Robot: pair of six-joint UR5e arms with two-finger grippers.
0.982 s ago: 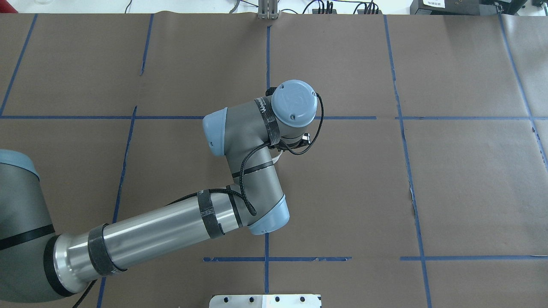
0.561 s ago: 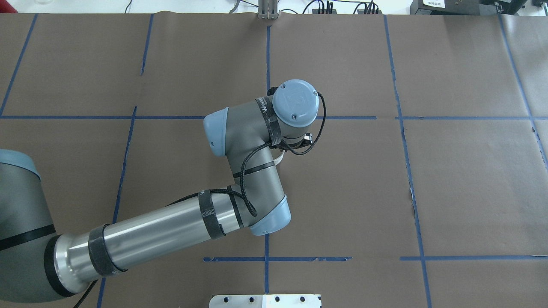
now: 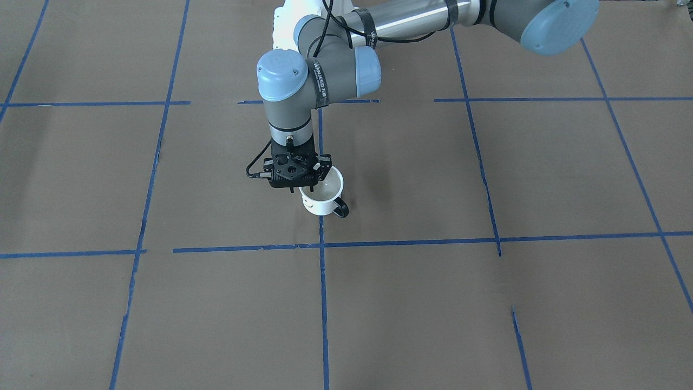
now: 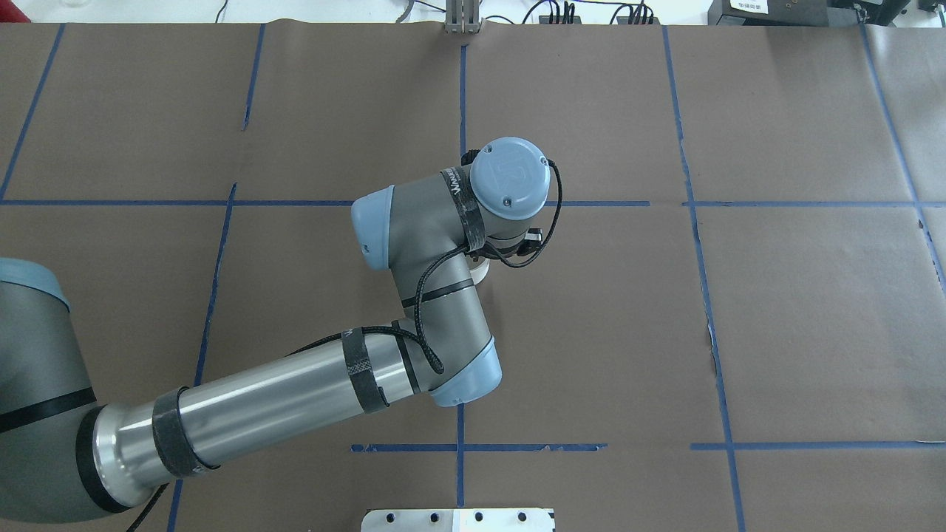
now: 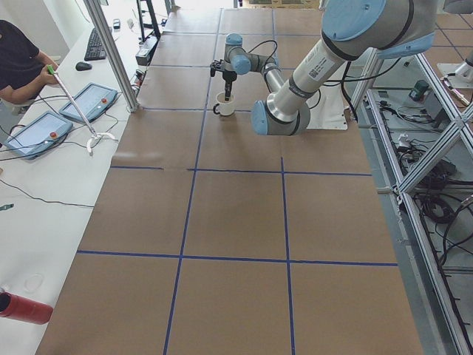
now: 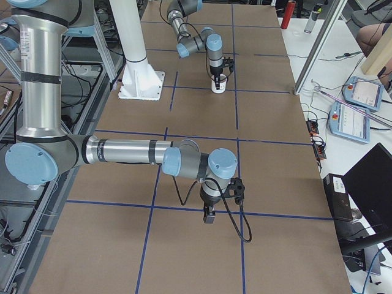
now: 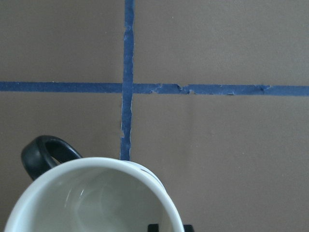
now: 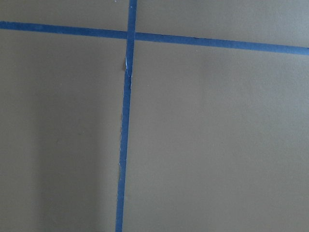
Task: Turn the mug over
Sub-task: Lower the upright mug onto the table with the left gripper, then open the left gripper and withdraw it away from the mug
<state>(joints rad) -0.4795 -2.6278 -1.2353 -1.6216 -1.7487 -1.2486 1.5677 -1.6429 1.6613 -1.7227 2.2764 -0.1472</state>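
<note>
The white mug [image 3: 325,201] stands upright on the brown table, mouth up, with its black handle [image 3: 341,209] toward the operators' side. My left gripper [image 3: 307,189] points straight down and is opening at the mug's rim. In the left wrist view the mug [image 7: 91,203] fills the lower left, with its white interior and handle [image 7: 46,152] showing and the fingertips [image 7: 166,228] at the rim. Overhead, only a sliver of the mug [image 4: 481,270] shows under the wrist. My right gripper [image 6: 209,217] hangs over bare table far from the mug; I cannot tell whether it is open or shut.
Blue tape lines [image 3: 322,246] grid the brown paper table. A white robot pedestal [image 6: 142,86] stands at the table's back edge. Tablets [image 5: 29,133] and a red bottle [image 5: 22,307] lie on the operators' side table. A metal plate [image 4: 458,519] sits at the near edge.
The left gripper has opened slightly. A little more of the white mug shows beneath it. The arm otherwise stays in place.
</note>
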